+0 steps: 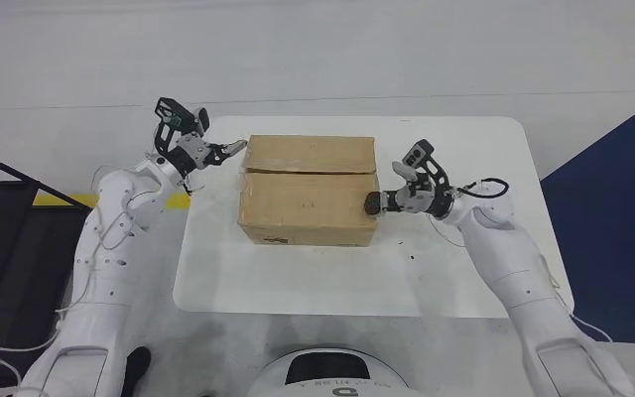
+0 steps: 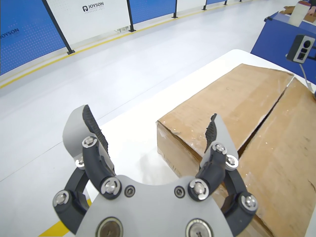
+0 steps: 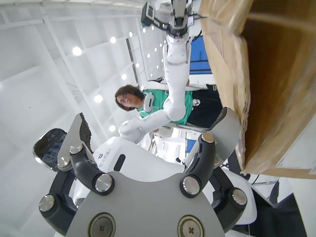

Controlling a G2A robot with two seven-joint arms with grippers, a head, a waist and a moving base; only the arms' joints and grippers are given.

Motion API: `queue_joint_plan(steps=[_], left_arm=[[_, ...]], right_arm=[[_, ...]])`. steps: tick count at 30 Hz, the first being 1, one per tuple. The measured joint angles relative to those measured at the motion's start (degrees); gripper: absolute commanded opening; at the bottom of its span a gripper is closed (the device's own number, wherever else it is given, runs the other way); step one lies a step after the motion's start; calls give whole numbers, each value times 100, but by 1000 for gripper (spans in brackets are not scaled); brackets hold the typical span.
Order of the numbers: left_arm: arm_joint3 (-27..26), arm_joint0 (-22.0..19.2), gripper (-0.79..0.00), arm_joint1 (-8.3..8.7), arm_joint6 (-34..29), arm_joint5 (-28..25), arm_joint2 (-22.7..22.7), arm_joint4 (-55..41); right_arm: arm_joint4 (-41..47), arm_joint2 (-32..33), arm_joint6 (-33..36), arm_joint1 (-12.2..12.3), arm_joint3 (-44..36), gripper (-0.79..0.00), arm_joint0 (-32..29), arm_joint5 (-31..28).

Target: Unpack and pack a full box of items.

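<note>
Box [image 1: 308,194] lies flat, long axis side to side; fingers of left gripper [image 2: 150,113] and right gripper [image 3: 153,113] spread.

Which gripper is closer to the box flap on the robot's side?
Right. The right gripper sits at the right end of that flap; the left gripper is by the far flap.

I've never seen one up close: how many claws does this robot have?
2. The left gripper is by the far left corner of the box; the right gripper is at its right end. Both are open.
</note>
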Motion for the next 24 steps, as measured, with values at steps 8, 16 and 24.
queue_joint_plan(steps=[8, 16, 24], left_arm=[[-391, 189, 0, 67, 56, -167, -102, 191], [-731, 375, 0, 59, -4, -185, 238, 496], [-793, 352, 0, 35, -28, 81, 525, 799]], right_arm=[[36, -16, -297, -83, 146, 0, 214, -713], [-417, -178, -832, -162, 584, 0, 489, -1010], [-628, -90, -773, -147, 687, 0, 537, -1200]])
